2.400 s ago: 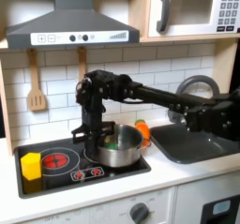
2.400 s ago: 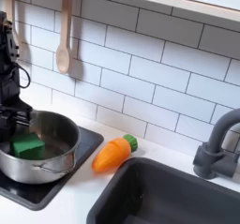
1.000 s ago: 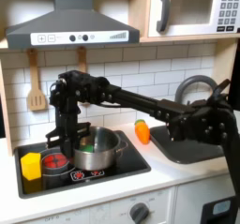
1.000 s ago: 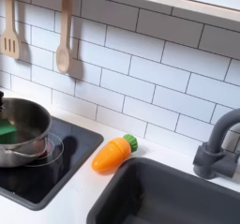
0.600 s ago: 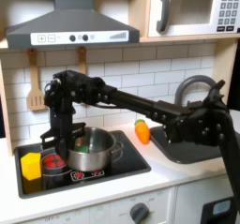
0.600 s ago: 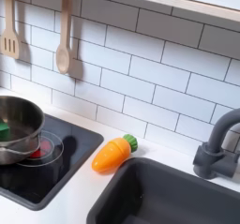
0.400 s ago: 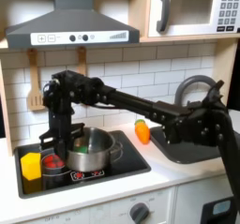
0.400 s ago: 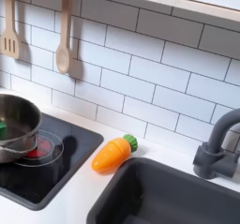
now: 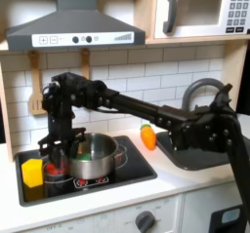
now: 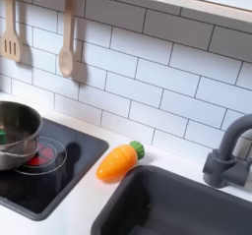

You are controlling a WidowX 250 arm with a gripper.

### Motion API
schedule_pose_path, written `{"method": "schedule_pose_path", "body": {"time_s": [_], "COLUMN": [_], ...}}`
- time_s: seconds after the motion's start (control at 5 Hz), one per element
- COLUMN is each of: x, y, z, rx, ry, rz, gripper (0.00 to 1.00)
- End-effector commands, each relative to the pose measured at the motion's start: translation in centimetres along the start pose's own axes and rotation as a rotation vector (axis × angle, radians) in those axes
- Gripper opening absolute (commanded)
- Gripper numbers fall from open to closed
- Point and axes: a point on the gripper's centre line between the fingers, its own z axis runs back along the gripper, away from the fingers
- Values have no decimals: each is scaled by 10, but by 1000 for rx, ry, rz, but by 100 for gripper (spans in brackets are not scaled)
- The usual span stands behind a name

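Gripper: the gripper is low at the left rim of the pot, in the first exterior view. The black arm goes from the right of that view across to it.
Jaws: they are down at the pot's left rim. I cannot tell if they are open or closed, as they are too dark and small to see.
Pot: the silver pot sits on the stove. In the second exterior view the pot is at the second exterior view's left edge, cut off by it.
Green thing: something green lies inside the pot. A bit of green shows in the second exterior view too.
Stove: the black stove lies on the table. A red burner ring shows just beside the pot.
Yellow block: a yellow block stands on the stove's left end, near the gripper.
Carrot: a carrot lies on the white table, between the stove and the sink.
Wall: a wooden spatula and a wooden spoon hang on the white tiles.
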Motion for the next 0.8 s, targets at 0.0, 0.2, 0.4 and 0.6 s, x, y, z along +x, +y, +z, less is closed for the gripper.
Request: {"method": "schedule_pose_path", "body": {"time_s": [0.0,0.2,0.4,0.6], "x": [-1,1,3,5], "y": [10,14,6,5], "z": [3,5,9,14], "rx": [19,12,-11,-13], "ry": [-19,-29,-33,-45], "rz": [23,35,20,20], "gripper": [100,100,100,100]}}
